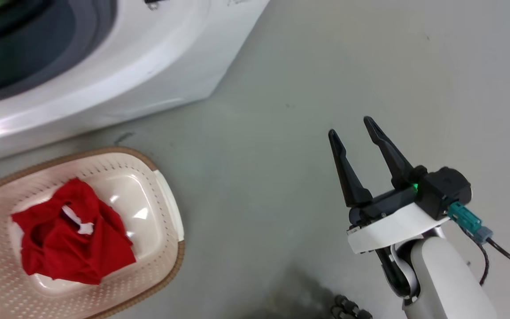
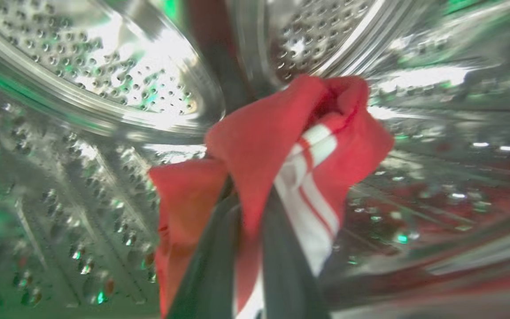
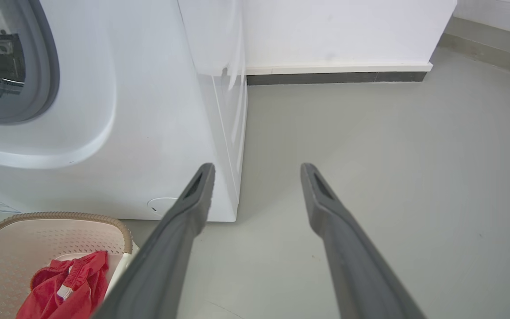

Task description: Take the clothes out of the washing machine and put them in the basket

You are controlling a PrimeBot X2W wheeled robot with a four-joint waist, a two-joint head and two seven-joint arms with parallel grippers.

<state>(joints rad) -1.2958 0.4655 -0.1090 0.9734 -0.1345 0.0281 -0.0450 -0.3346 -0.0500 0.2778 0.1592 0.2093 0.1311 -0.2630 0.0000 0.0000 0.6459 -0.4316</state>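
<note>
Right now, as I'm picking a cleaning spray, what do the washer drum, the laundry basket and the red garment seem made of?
Perforated silvery drum: looks like polished steel, given mirror-bright glare and punched holes.
Cream perforated basket with brown rim: probably moulded plastic, smooth and glossy; the rim only looks woven.
Red white-striped garment: soft matte fabric, judging by its folds.

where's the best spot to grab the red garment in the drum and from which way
Take the thick bunched fold of the red garment that stands up off the drum wall, coming straight in from the front. It is raised, so fingers can close either side of it; the left gripper has it pinched there.
</note>
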